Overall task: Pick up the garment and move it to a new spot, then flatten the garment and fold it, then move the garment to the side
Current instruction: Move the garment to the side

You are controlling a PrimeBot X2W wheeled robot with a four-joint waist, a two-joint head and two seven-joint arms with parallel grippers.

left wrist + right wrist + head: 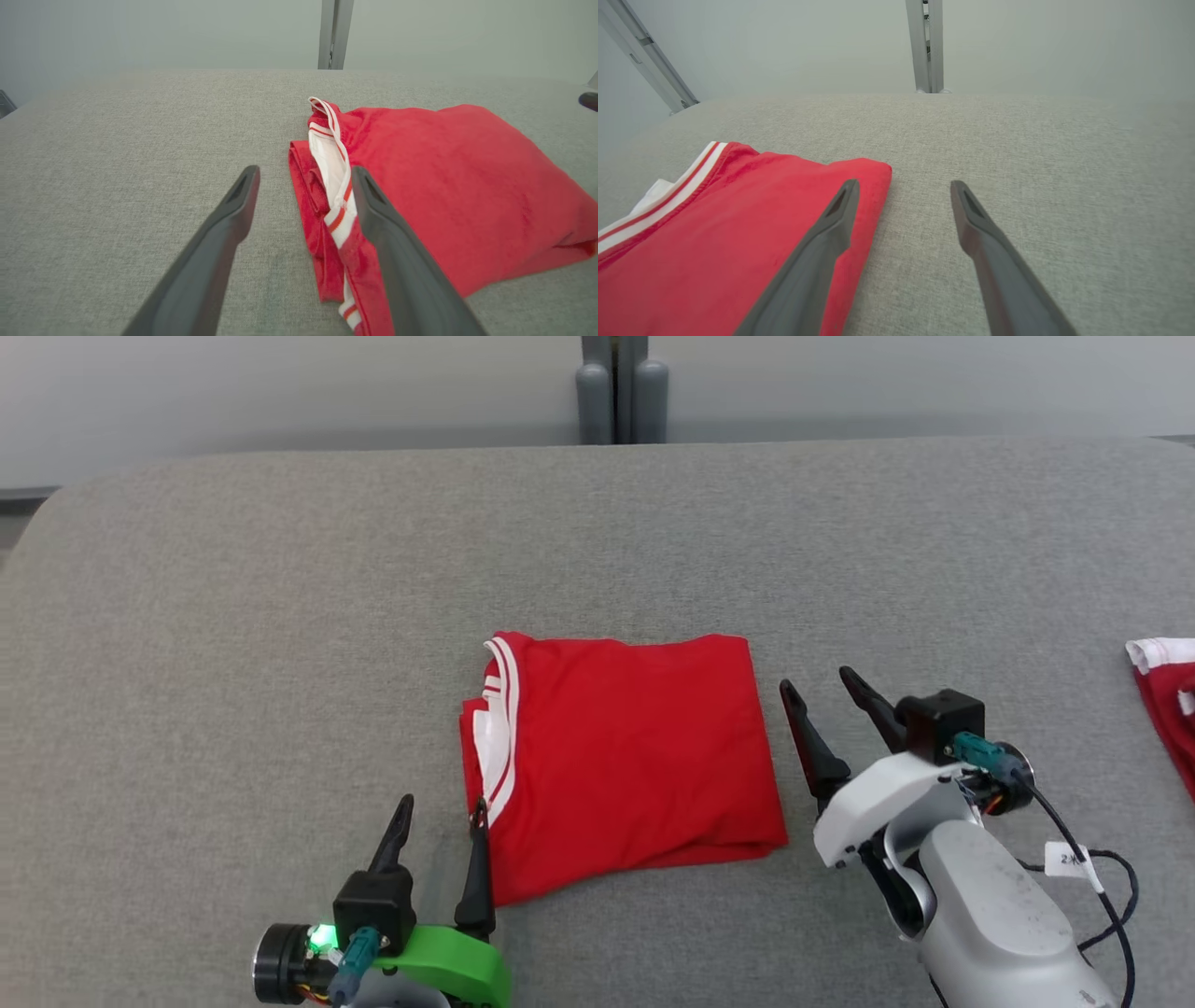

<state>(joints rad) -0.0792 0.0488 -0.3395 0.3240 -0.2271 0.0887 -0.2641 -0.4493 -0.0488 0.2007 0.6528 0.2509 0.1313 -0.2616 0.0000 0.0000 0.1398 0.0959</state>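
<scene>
We see a red garment (625,756) lying on a big grey table (280,569). It is folded into a neat block, close to a square. It sits near the middle of the table, a bit toward the near side. Along its left edge there is a white band (499,728) with red stripes, and some white cloth peeks out there.

Our left gripper (443,803) is at the near left corner of the garment. Its two dark fingers are spread wide apart and hold nothing. In the left wrist view its right finger (397,252) lies over the striped edge of the garment, and the other finger (215,242) is over bare table. We cannot tell if the right finger touches the cloth.

Our right gripper (816,679) is just beside the right edge of the garment. Its fingers are also wide apart and hold nothing. In the head view there is a small strip of table between them and the cloth.

Far to the right, at the edge of the table, lies another red and white cloth (1162,695). A grey post (621,392) stands behind the far side of the table. A black cable (1111,905) with a white tag hangs from our right arm.
</scene>
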